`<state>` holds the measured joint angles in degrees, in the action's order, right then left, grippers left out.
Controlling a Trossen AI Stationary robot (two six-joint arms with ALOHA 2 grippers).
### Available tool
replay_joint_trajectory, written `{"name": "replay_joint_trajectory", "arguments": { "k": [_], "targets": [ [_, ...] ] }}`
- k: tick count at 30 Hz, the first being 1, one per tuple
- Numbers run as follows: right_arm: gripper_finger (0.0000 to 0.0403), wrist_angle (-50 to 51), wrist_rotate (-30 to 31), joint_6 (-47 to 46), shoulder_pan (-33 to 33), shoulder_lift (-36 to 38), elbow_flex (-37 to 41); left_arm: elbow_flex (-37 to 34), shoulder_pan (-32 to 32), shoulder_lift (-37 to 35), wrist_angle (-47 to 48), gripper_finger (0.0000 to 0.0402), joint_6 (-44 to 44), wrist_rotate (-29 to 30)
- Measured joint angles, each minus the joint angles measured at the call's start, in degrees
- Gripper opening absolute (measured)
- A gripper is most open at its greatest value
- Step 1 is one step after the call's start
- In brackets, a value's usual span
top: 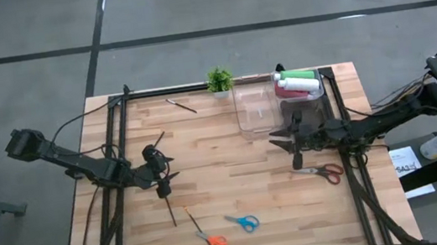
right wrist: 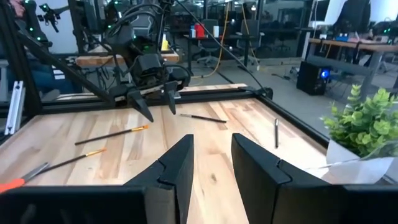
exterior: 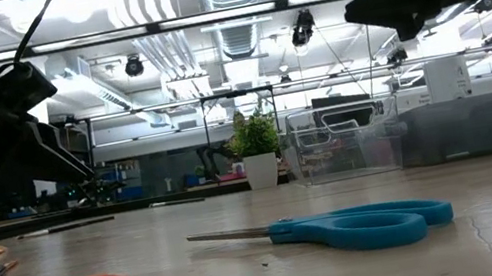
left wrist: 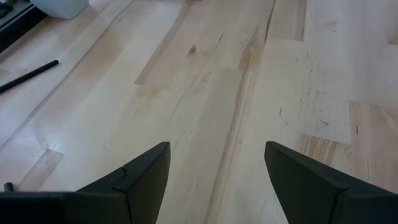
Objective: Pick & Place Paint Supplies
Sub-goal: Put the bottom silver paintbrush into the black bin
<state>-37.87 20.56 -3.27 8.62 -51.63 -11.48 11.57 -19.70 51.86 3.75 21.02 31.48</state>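
Both claws hang empty above the pale wooden-plank table (top: 234, 179). On the table's left half, the left gripper (top: 163, 174) holds its two dark fingers (left wrist: 146, 180) wide apart over bare boards, at the end of a dark jointed arm that reaches in low from the left edge. The right gripper (top: 286, 140) hovers just in front of the clear plastic bin (top: 255, 107), its arm stretched in from the right side; its fingers (right wrist: 177, 168) stand a narrow gap apart with nothing between them.

At the table's far right corner lie the paint bottles: a green squeeze bottle (top: 297, 75), a white one (top: 302, 83) and a pink-red one (top: 299, 94), side by side and touching, next to the clear bin. They rest in a second bin, not on the wood. The small green potted plant (top: 219, 80) stands at the far edge, left of the bin.

Thin dark brushes are scattered about: one (top: 182, 105) near the far edge left of the plant, one (top: 171, 211) just in front of the left gripper, and a slim one with an orange tip (top: 192, 221) beside it.

Near the front lie orange-handled scissors (top: 213, 241) and blue-handled scissors (top: 243, 222); red-handled scissors (top: 325, 172) lie below the right gripper. In the low view the arms are cut off at the top, but both claws' tips show there.
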Motion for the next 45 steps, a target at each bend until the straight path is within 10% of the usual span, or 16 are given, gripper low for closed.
{"name": "replay_joint_trajectory", "arguments": {
  "k": [39, 45],
  "targets": [
    [0.0104, -0.02, 0.02, -1.04, 0.00, -0.31, -0.29, -0.02, 0.02, 0.00, -0.84, 0.0266, 0.14, -0.02],
    [0.0104, -0.02, 0.02, -0.81, 0.00, -0.31, -0.29, -0.02, 0.02, 0.00, -10.77, 0.0266, 17.27, -0.02]
  ]
}}
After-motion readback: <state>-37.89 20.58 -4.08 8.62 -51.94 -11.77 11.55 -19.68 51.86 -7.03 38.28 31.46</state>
